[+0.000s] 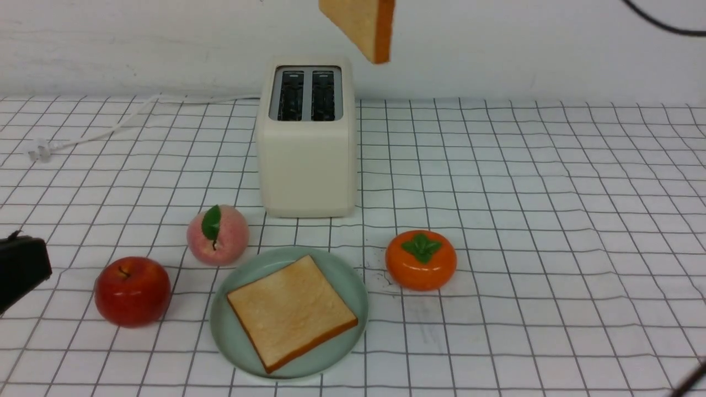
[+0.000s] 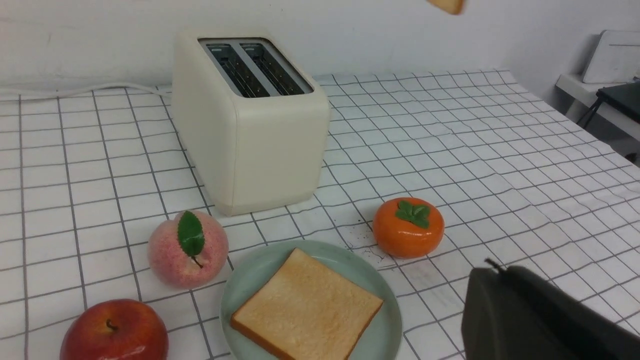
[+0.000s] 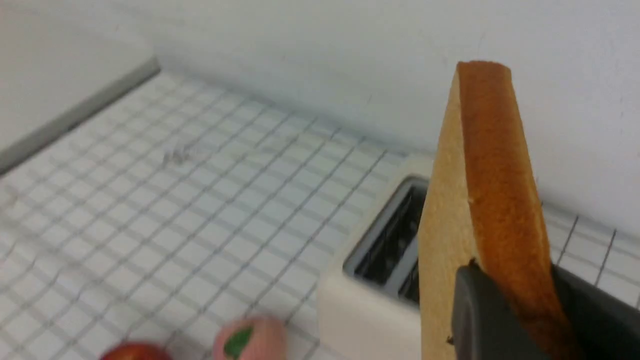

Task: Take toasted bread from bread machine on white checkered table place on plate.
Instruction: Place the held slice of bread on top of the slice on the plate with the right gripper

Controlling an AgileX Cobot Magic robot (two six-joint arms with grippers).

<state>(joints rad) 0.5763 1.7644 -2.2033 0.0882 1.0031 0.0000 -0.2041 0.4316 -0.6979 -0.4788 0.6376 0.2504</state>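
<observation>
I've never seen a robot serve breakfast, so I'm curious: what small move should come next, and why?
Probably the right pincer should ease its toast toward the plate. That slice is gripped and raised above the toaster, both slots look empty, and the plate holds just one slice.

Plate [image 1: 342, 353] before toaster [image 1: 309, 165], persimmon [image 1: 421, 260] to its right (one toast slice [image 1: 292, 314] on plate)
</observation>
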